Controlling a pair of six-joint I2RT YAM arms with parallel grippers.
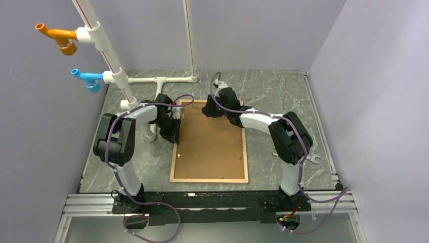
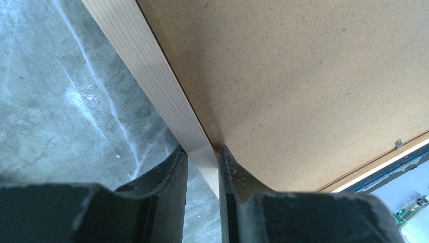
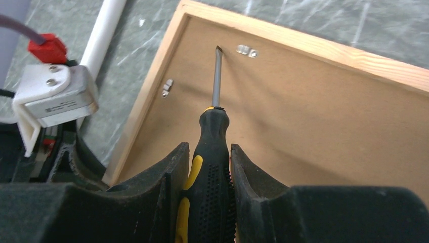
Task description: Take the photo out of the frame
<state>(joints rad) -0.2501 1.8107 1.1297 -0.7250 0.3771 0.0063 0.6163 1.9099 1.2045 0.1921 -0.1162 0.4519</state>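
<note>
Clamping a black-and-yellow screwdriver point(image 3: 212, 134), the right gripper point(image 3: 208, 152) holds its blade just beside a metal clip point(image 3: 246, 50) near the far rail of the frame point(image 3: 303, 46). The left gripper point(image 2: 201, 152) pinches the frame's left rail. The photo point(image 1: 210, 142) lies inside, brown back up, in the middle of the bench point(image 1: 283, 91).

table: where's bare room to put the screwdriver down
Widest bare patch: the table at its far right corner, between the walls and the right arm. Also the strip right of the frame, though a small metal tool lies at its near end, and the near-left strip between frame and left arm base. Crowded: far left, around the white pipes.
</note>
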